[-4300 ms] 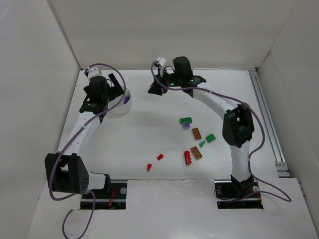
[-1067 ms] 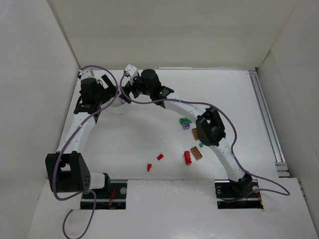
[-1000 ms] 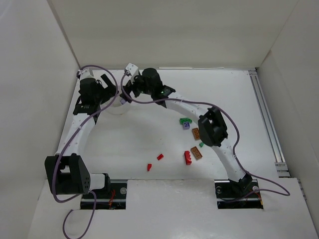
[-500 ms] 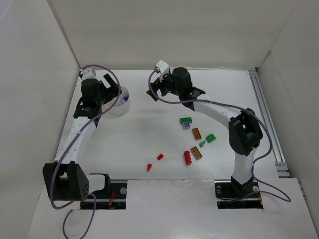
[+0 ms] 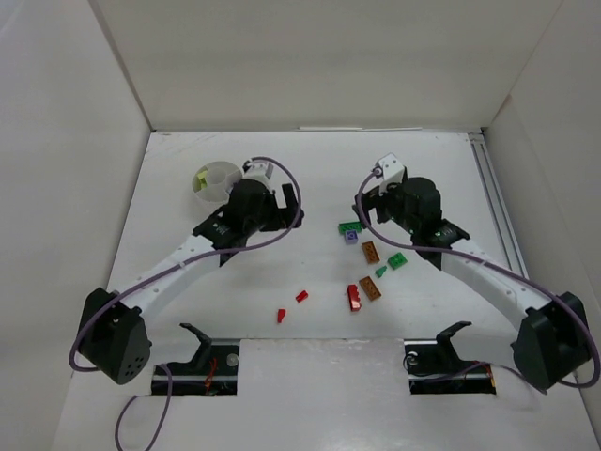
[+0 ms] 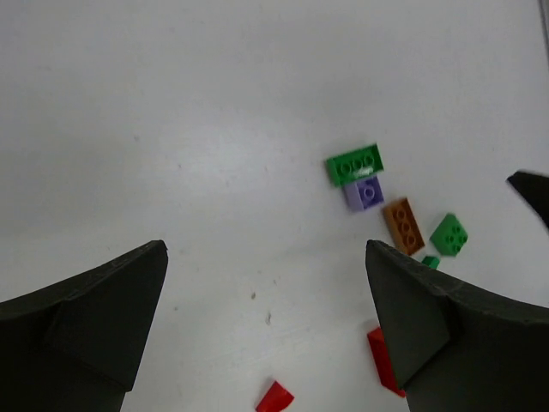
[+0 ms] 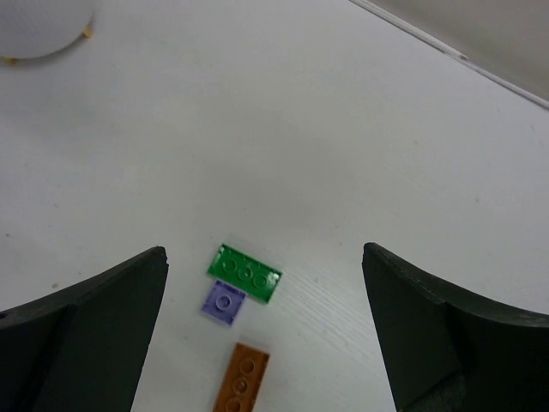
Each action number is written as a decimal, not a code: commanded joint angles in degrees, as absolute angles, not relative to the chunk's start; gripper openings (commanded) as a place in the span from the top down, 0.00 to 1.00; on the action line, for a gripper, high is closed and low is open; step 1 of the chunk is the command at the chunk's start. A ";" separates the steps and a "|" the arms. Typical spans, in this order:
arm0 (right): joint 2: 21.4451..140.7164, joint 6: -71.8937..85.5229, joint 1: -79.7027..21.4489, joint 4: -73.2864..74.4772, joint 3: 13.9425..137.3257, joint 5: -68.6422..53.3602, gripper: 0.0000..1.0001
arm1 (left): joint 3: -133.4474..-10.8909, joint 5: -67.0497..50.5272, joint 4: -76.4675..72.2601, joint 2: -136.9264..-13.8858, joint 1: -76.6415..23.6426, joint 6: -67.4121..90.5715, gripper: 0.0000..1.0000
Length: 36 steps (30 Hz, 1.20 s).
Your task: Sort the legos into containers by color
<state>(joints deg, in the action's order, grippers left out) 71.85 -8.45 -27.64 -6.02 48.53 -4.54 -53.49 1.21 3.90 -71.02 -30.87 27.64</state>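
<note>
White tabletop [image 5: 282, 141]: your left gripper [image 6: 266, 283] and right gripper [image 7: 266, 283] both gape wide, holding nothing. At ten o'clock, the small round white plastic cup [image 5: 218, 165] shows a yellow-green brick [image 5: 200, 181]. Green, purple, brown-orange and red tiny plastic legos [image 5: 369, 251] lie loose near four o'clock, so sorting looks barely begun.

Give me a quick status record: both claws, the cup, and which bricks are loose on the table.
left claw: open, empty, over bare table left of the loose bricks
right claw: open, empty, hovering by the green plate and purple brick
cup: far left of the table, yellow-green brick inside; other contents cannot be made out
loose on table: green plate, purple brick, two more green bricks, two brown-orange bricks, three red bricks
</note>
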 commanded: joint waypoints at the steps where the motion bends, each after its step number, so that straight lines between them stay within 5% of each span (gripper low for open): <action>1: 66.81 -6.16 -26.81 -2.91 45.10 0.53 0.00 | -48.89 3.61 5.63 -70.23 -34.53 29.71 0.01; 14: 62.23 -4.48 -25.14 1.76 40.52 2.29 0.00 | -42.80 10.81 11.87 -76.46 -58.08 31.12 0.07; 26: 62.75 -6.76 -25.14 1.76 40.52 0.45 0.02 | -40.95 13.00 9.50 -77.78 -60.12 28.12 0.17; 36: 59.42 -2.82 -23.99 3.68 39.91 4.74 0.02 | -59.37 13.54 -2.37 -90.68 -60.12 20.48 0.06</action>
<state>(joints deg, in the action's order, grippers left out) 62.48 -5.19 -24.97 3.51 40.29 2.00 -51.18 11.64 4.01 -87.20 -59.94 23.03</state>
